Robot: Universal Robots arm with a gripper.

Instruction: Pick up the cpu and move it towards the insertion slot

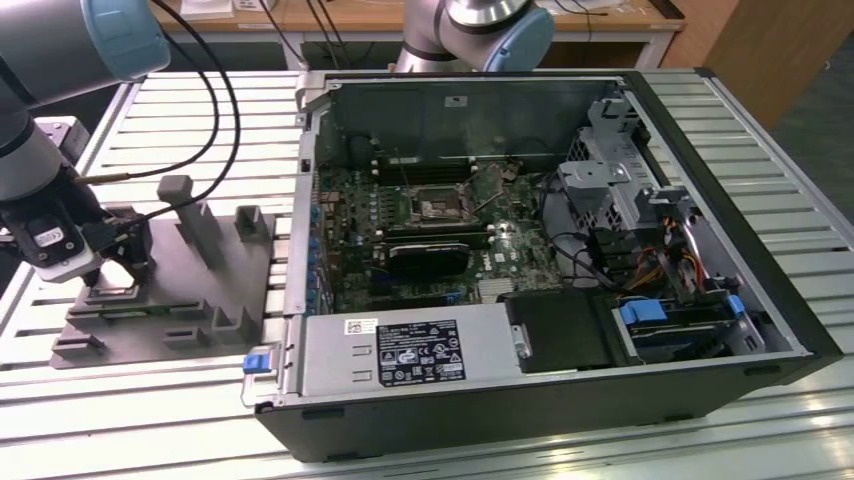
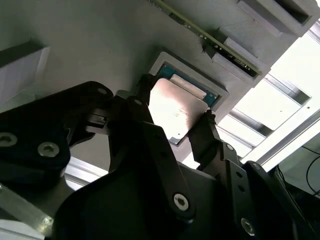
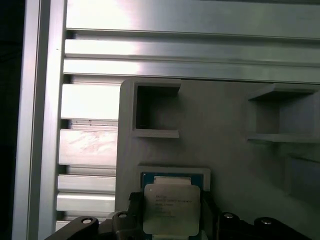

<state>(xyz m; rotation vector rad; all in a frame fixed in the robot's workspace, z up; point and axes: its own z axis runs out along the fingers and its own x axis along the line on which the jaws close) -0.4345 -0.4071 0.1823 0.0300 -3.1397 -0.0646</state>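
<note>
Exterior view alone takes in both ends of the job: the gripper (image 1: 96,282) low over the grey fixture (image 1: 180,305) at that view's left, well apart from the insertion slot (image 1: 437,208) on the green board inside the open computer case (image 1: 747,230), though the chip shows there only as a bright patch between the fingers. Both wrist views show it closer: the cpu (image 2: 175,112) (image 3: 171,207) sits clamped at opposite edges between the two dark fingers (image 2: 206,137), just over its pale-rimmed recess (image 3: 172,171), its lower edge cut off.
</note>
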